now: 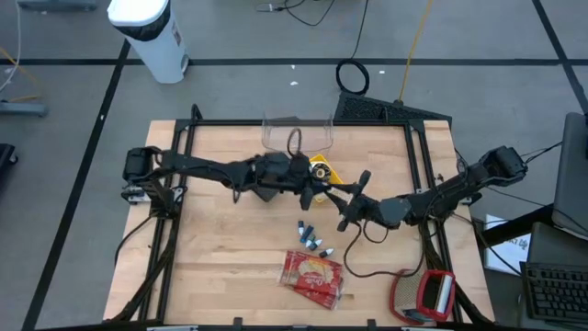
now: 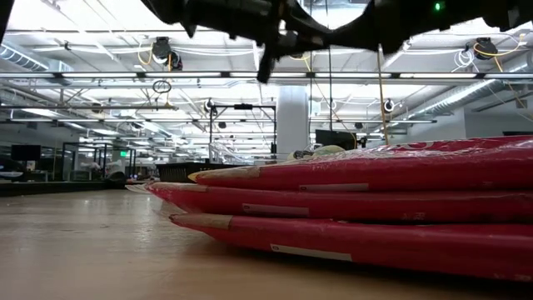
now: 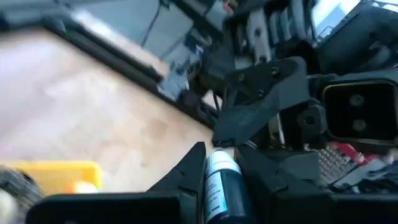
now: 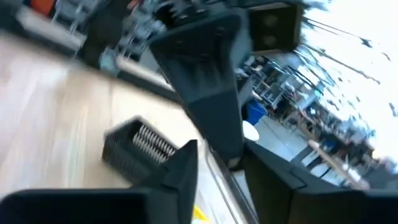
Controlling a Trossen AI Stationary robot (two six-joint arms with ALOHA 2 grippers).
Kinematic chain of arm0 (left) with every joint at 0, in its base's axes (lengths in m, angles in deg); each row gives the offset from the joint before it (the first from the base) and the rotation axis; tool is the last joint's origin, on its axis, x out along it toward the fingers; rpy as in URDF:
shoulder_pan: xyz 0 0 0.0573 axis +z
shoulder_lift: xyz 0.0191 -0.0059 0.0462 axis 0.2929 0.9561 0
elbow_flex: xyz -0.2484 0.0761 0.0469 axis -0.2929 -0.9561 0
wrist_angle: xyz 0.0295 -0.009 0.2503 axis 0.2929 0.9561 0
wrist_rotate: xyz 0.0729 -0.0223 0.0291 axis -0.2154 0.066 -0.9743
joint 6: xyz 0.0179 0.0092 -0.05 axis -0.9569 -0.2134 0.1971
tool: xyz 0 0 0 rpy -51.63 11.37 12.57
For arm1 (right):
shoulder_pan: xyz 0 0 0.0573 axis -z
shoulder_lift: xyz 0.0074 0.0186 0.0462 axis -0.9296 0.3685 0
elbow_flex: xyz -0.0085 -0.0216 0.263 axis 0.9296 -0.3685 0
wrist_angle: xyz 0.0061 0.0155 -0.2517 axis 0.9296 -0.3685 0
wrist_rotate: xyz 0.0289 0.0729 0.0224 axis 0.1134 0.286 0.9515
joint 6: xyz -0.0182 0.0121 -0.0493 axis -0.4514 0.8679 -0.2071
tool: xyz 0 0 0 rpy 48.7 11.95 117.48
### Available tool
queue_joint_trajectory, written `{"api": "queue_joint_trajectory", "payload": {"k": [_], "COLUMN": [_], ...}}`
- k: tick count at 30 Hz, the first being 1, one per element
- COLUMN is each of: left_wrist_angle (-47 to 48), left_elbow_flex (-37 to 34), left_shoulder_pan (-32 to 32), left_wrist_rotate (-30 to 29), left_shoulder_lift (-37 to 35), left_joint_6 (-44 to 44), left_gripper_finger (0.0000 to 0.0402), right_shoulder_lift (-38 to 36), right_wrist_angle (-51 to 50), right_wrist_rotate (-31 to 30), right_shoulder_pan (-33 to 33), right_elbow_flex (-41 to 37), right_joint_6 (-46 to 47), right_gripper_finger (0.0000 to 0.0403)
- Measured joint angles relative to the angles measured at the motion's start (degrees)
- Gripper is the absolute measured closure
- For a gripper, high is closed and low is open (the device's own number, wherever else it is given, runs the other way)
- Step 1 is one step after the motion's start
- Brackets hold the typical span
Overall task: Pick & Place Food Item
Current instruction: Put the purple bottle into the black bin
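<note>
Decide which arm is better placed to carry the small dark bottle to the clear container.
Left: its pincer grips the small dark white-labelled bottle, close beside the clear plastic container. The right pincer holds nothing.

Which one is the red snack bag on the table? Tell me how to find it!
Start at the wooden table and look at the edge opposite the clear container. The red snack bag lies flat there, beside a few small dark bottles. It is a flat, wide red packet; the bottles are little and dark.
</note>
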Motion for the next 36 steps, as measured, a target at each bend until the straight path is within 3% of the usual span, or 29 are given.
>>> {"api": "queue_joint_trajectory", "payload": {"k": [3,7,10,14,26,32,36], "left_wrist_angle": [4.5,12.8,19.7,20.9,4.4,-2.6,-2.3], "left_elbow_flex": [0.0,0.0,-0.6,-5.8,-31.1,-38.0,-40.0], "left_shoulder_pan": [0.7,0.6,-0.1,-1.3,-0.3,1.0,1.9], "left_wrist_rotate": [-2.2,-10.4,-16.3,-23.2,-30.7,-30.9,-30.8], "left_shoulder_lift": [-4.1,-9.0,-12.0,-14.9,-19.0,-18.5,-18.5], "left_joint_6": [-4.7,-10.5,-12.3,-12.2,-7.1,-6.7,-5.0], "left_gripper_finger": [0.0331,0.0339,0.0339,0.0340,0.0341,0.0341,0.0330], "right_shoulder_lift": [-1.8,-4.4,-5.9,-6.5,-6.5,-6.5,-6.5], "right_wrist_angle": [-0.2,-2.8,-5.1,-5.9,-6.4,-6.4,-6.4], "right_wrist_rotate": [0.1,0.2,0.2,0.2,0.2,0.2,0.2], "right_shoulder_pan": [0.0,-0.3,-0.6,-1.1,-1.0,-1.0,-1.0], "right_elbow_flex": [0.0,0.0,0.0,0.0,0.0,0.0,0.0], "right_joint_6": [5.4,10.2,11.9,12.1,11.3,11.2,11.2], "right_gripper_finger": [0.0246,0.0211,0.0196,0.0187,0.0194,0.0195,0.0198]}}
